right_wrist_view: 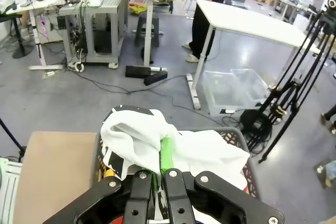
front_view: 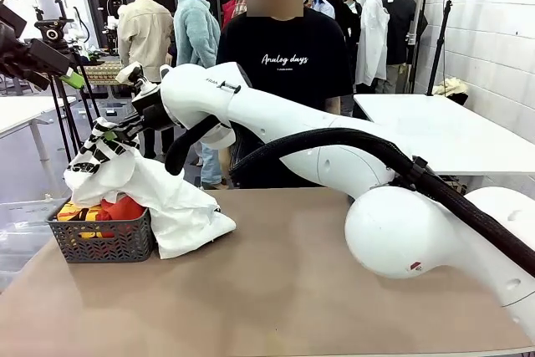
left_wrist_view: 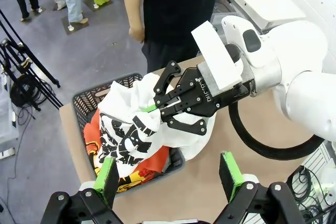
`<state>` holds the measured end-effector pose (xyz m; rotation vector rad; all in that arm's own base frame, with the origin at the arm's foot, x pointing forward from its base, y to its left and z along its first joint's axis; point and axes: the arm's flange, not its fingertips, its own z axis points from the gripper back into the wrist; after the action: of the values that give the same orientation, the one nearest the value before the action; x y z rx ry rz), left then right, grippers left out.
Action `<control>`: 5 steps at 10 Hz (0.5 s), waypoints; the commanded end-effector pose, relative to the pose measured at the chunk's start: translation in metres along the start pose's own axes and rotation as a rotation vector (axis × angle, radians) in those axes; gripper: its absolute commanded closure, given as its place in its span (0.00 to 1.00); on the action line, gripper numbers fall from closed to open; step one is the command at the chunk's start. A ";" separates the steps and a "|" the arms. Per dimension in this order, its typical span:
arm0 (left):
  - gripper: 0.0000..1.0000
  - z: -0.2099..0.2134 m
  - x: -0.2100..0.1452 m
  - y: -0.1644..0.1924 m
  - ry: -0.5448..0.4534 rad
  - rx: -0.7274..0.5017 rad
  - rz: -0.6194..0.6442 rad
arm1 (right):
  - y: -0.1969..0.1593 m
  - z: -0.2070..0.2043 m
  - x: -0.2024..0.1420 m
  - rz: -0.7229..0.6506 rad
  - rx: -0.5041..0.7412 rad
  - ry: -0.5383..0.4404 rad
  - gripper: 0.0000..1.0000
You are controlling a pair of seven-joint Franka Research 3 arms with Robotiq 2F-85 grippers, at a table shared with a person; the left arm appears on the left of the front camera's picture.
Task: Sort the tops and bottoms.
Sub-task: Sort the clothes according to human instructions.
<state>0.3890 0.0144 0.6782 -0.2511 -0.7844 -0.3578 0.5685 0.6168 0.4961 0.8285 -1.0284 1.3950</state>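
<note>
My right gripper has reached across to the table's left and is shut on a white top with black stripes. The top hangs above a dark grey lattice basket, and white cloth spills over the basket's rim onto the table. An orange-red top lies in the basket. From above, the right gripper pinches the white and black top over the orange-red top. My left gripper hovers open above them, holding nothing. The bottoms are out of view.
A person in a black T-shirt stands at the far side behind the right arm. The arm's base and black cable take up the right of the brown table. Tripods stand off the left edge.
</note>
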 end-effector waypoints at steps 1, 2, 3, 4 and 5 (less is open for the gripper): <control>0.00 0.001 0.001 0.000 -0.001 0.002 -0.001 | -0.001 0.004 0.006 -0.004 -0.006 0.001 1.00; 0.00 0.001 0.001 0.000 -0.001 0.002 -0.001 | -0.001 0.004 0.006 -0.004 -0.006 0.001 1.00; 0.00 0.001 0.001 0.000 -0.001 0.002 -0.001 | -0.001 0.004 0.006 -0.004 -0.006 0.001 1.00; 0.00 0.001 0.001 0.000 -0.001 0.002 -0.001 | -0.001 0.003 0.004 0.004 -0.004 -0.002 1.00; 0.00 0.001 0.001 0.000 -0.001 0.002 -0.001 | -0.023 -0.023 0.007 0.043 0.071 -0.003 1.00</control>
<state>0.3890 0.0144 0.6783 -0.2511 -0.7845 -0.3578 0.5672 0.6169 0.4977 0.8285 -1.0211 1.4173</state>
